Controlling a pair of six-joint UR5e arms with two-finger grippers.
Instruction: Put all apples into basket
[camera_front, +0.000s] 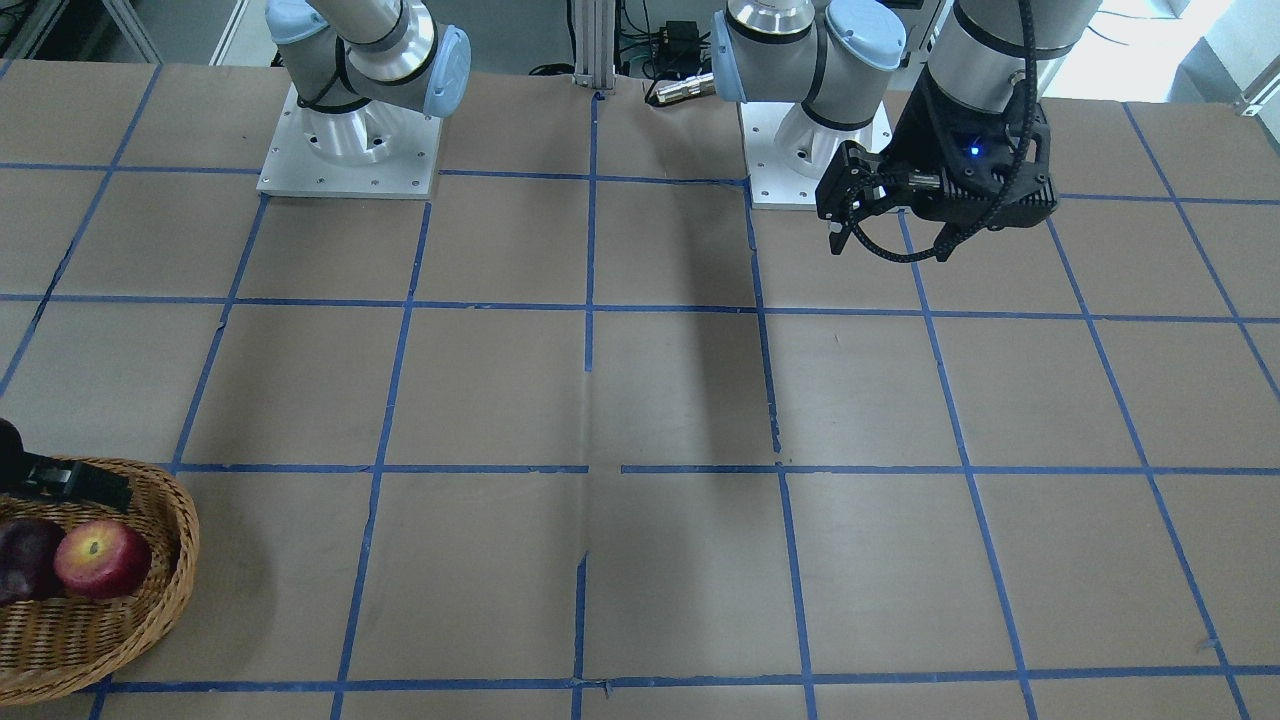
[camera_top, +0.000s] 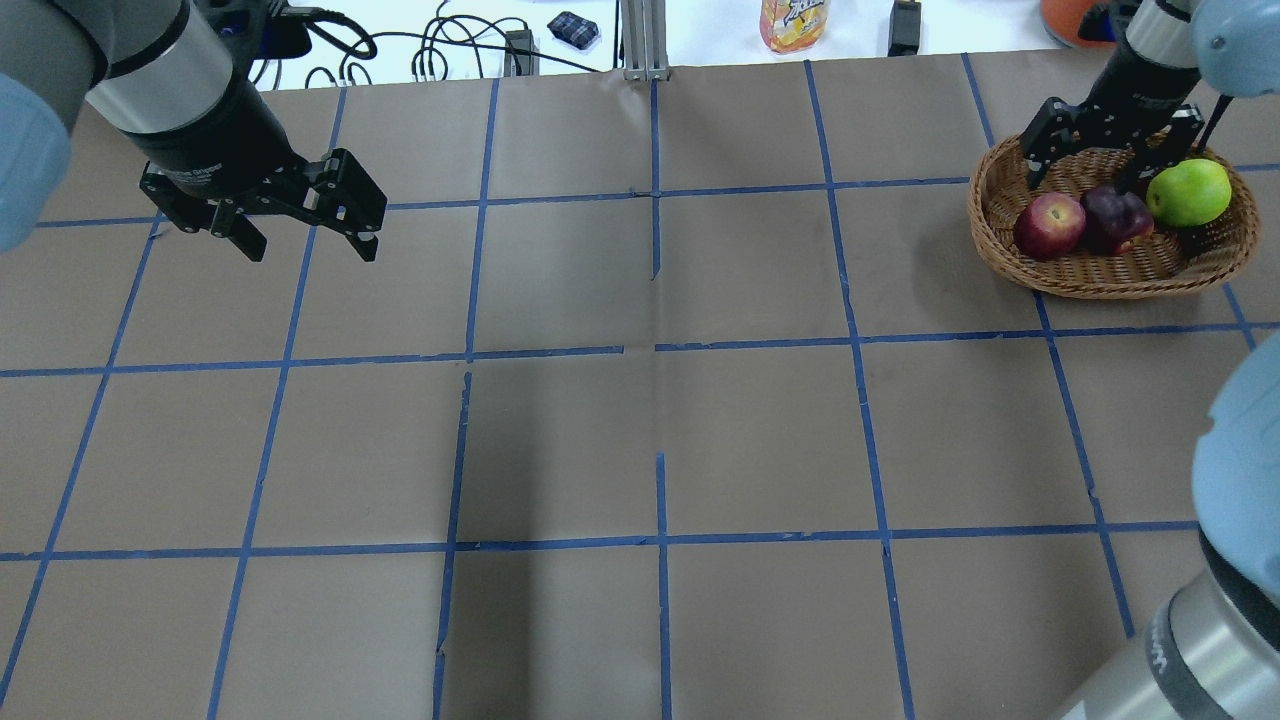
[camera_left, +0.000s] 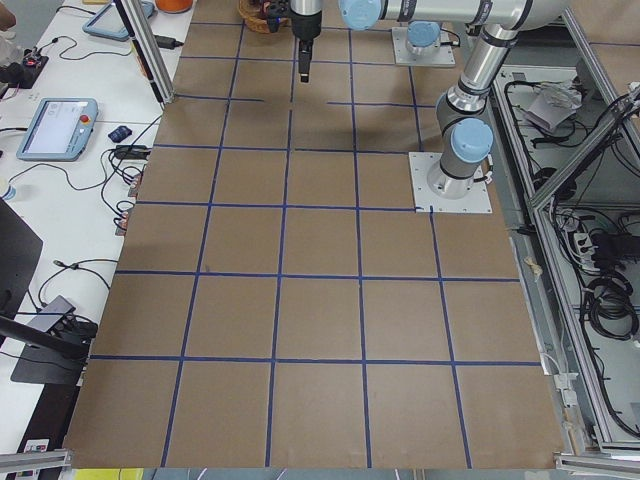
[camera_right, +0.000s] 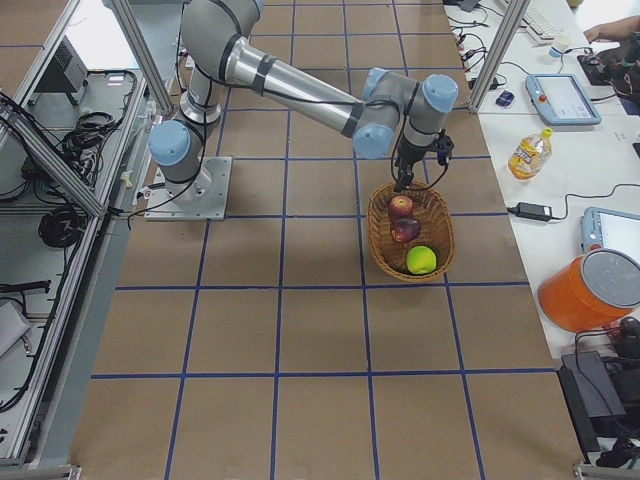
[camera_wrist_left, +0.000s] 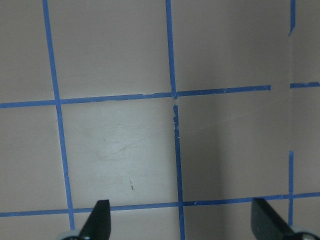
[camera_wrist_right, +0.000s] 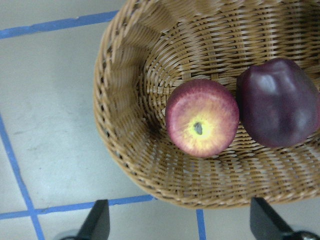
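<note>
Brown-paper worktop (camera_top: 750, 440) gridded in blue tape; wicker basket (camera_top: 1100, 285) toward its far right holds all three apples, red apple (camera_top: 1048, 225), purple apple (camera_top: 1115, 215) and green apple (camera_top: 1188, 192), side by side; right gripper (camera_top: 1080, 180) hangs released and empty above the basket; left gripper (camera_top: 310, 245), likewise released, hovers well apart. Judged step: retreat; rise vertically, jaws spread, clearing the rim and the purple apple so nothing is nudged.

Table (camera_top: 760, 440): matte brown, crossed by a blue tape grid | basket (camera_top: 1110, 280): light-brown woven wicker, braided rim | red apple (camera_top: 1049, 225): red, yellow blush round the stem | maroon apple (camera_top: 1115, 218): dark purple-maroon | green apple (camera_top: 1188, 192): bright lime | left gripper (camera_top: 311, 248), right gripper (camera_top: 1085, 180): black | arm joint caps (camera_front: 445, 70): pale blue on silver
</note>
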